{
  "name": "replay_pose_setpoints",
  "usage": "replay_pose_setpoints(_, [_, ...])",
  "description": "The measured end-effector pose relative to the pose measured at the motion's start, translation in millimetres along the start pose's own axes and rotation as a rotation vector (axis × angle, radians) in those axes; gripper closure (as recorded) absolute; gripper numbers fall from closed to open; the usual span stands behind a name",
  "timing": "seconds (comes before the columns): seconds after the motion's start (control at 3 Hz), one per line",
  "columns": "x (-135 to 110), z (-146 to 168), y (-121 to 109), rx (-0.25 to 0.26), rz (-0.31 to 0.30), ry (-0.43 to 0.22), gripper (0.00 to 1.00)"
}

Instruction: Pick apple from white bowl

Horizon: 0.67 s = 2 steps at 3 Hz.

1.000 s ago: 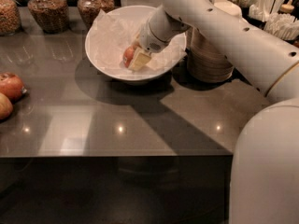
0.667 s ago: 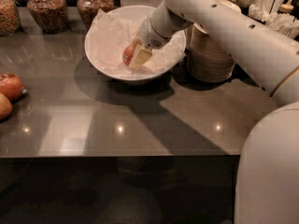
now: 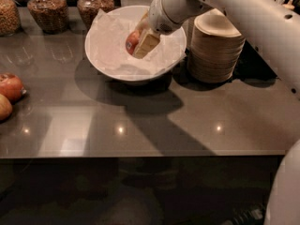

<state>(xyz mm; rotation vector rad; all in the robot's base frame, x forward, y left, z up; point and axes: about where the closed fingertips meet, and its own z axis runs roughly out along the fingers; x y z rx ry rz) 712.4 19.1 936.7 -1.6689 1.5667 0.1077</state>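
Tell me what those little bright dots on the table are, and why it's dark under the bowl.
Camera view: the dots are lights reflecting off the shiny table; the white bowl throws a dark shadow in front of itself; the claw is at the apple inside the bowl, brightly lit.

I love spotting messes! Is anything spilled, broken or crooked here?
Nothing really. The gripper grips the apple inside the white bowl, whose paper lining is just crinkled. The jars stand upright, the stacked paper bowls look tidy, and two red apples sit at the left edge of the counter.
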Motion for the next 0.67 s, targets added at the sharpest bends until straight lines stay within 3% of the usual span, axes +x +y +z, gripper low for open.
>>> replay_pose_setpoints(0.33, [-2.3,-45.2,-7.3,0.065,0.009,-0.026,1.00])
replay_pose_setpoints(0.67, [2.1,-73.1,-5.8,0.052,0.036,-0.033,1.00])
